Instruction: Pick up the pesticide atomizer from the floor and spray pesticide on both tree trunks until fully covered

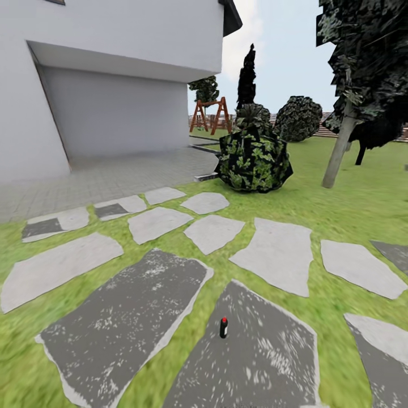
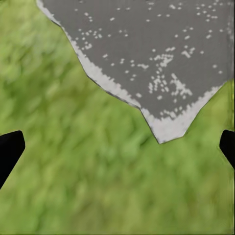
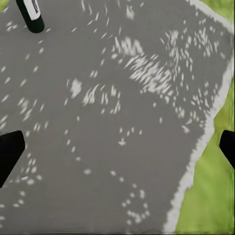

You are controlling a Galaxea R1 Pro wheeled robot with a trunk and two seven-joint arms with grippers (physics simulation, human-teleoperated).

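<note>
Head view, atomizer: the pesticide atomizer (image 1: 224, 327), a small dark bottle with a red cap, stands upright on a dark grey stepping stone (image 1: 249, 362) low in the middle of the picture.
Head view, ground: green grass floor (image 1: 340, 215) runs between paler stepping stones (image 1: 277, 252) that fan out toward a paved forecourt.
Head view, surroundings: a white house (image 1: 107, 73) rises at the left; a round leafy bush (image 1: 253, 156) sits past the stones; a tree with a bare, leaning, grey-tan tree trunk (image 1: 339, 150) stands at the right; a brown wooden swing frame (image 1: 209, 116) and a slatted fence (image 1: 323, 129) lie far behind.
Head view, writing: nothing legible on the atomizer at this size.
Left wrist view, ground: blurred grass with the pointed, pale-edged corner of a grey stone (image 2: 161, 54).
Left wrist view, left gripper: the left gripper (image 2: 117, 147) shows as two black fingertips (image 2: 9, 149) at opposite edges of the picture, spread wide with nothing between them.
Right wrist view, atomizer: the dark bottle (image 3: 31, 14) lies at the picture's edge on speckled grey stone (image 3: 122, 127), carrying a white label whose print is too blurred to read; it is well apart from the fingers.
Right wrist view, ground: a strip of grass (image 3: 210, 191) borders the stone.
Right wrist view, right gripper: the right gripper (image 3: 117, 147) has black fingertips (image 3: 10, 152) set far apart, holding nothing.
</note>
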